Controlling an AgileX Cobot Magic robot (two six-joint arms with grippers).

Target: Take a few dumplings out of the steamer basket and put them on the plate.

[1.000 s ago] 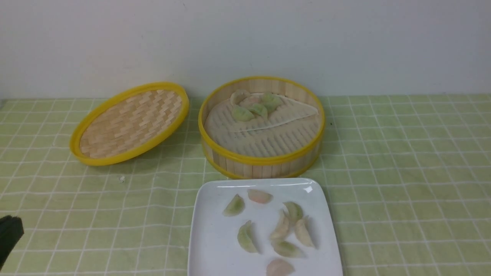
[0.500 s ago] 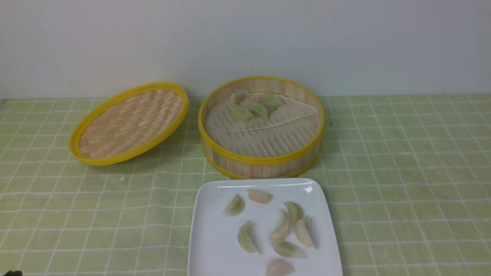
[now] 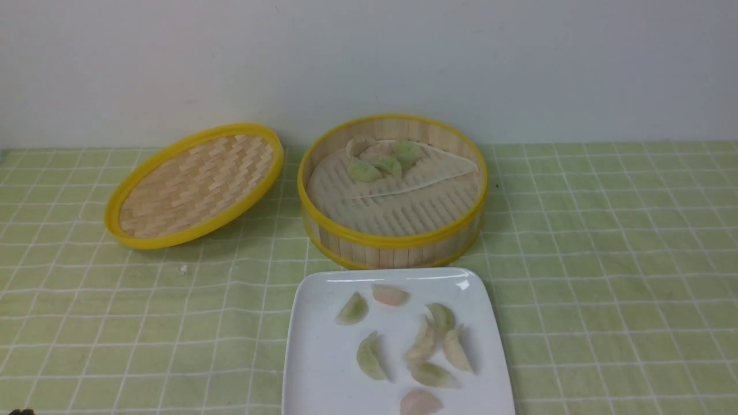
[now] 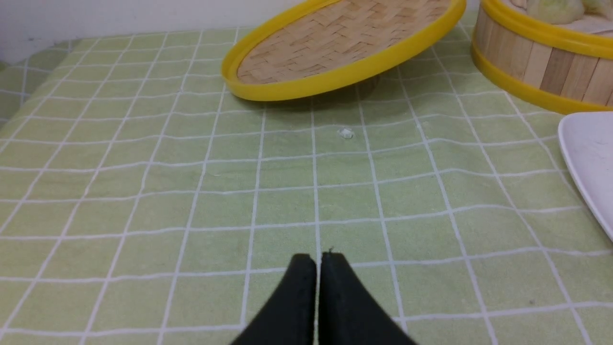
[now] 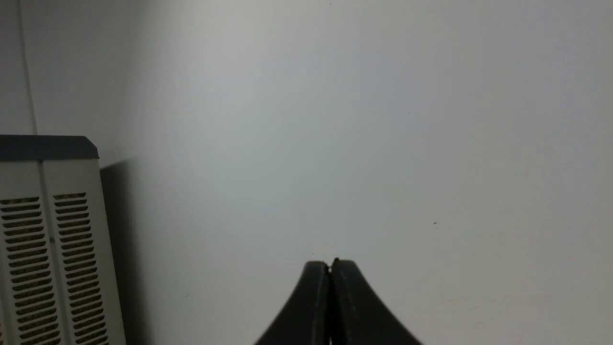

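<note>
Eight dumplings [image 3: 425, 340] lie scattered on the plate [image 3: 311, 369], a glossy white square plate at the near edge of the surface [image 3: 605, 259], which wears a pale green checked cloth. Just behind the plate, nearly touching its far rim, stands the steamer basket [image 3: 392, 242], round with yellow rims. About five more dumplings huddle together at the far side of its pale ridged liner. To the robot's left of the steamer, the woven lid [image 3: 193, 184] rests tilted, one edge raised.

We see neither arm near the food. Our left hand [image 4: 318, 261] is clenched with nothing between its black fingers; its own camera shows it low over bare cloth, well short of the lid and off to the left of the plate. Our right hand [image 5: 329, 266] is also clenched and holding nothing, pointed at a blank wall beside a vented grey box [image 5: 48, 239], away from the surface.

We judge the moving step largely done: a few dumplings already sit on the plate, and both hands look parked. If another dumpling is wanted, we would need to reach over the steamer's deep wall, spread the fingers, and pinch one softly from the tight cluster without crushing it or dragging the liner.
</note>
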